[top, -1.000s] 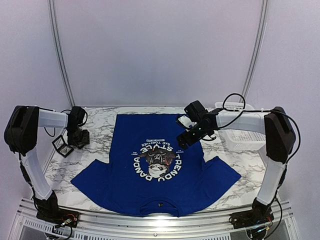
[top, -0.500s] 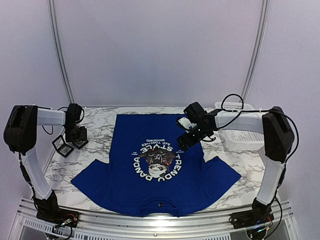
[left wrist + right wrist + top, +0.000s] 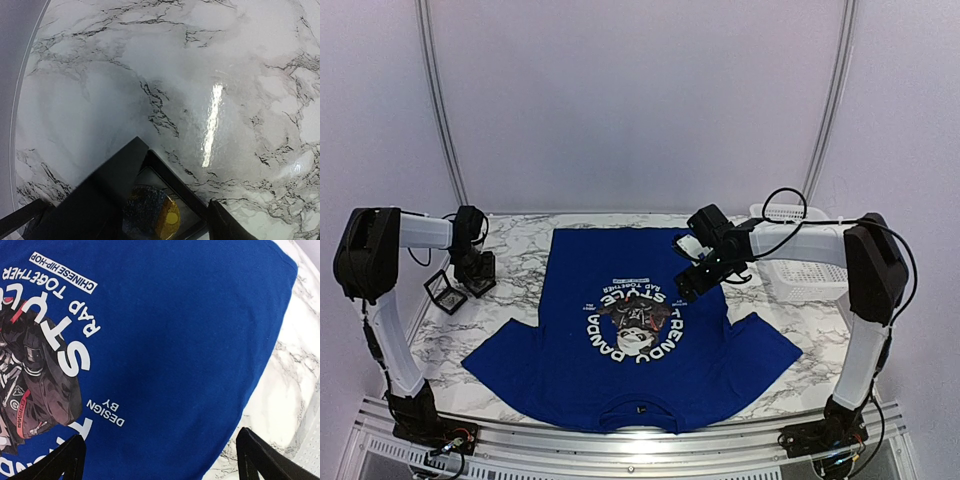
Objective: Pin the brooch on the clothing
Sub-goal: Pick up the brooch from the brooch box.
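Inside my left gripper [image 3: 175,175] lies the boxed brooch [image 3: 155,217]; clamped or not, I cannot tell. My right gripper [image 3: 162,440] hangs spread wide over the T-shirt [image 3: 175,340].

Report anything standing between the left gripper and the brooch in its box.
Nothing clearly separate does. The brooch lies in the open black box, right beside the left gripper. A black panel, perhaps the box's lid or a finger, overlaps the brooch's left edge in the wrist view.
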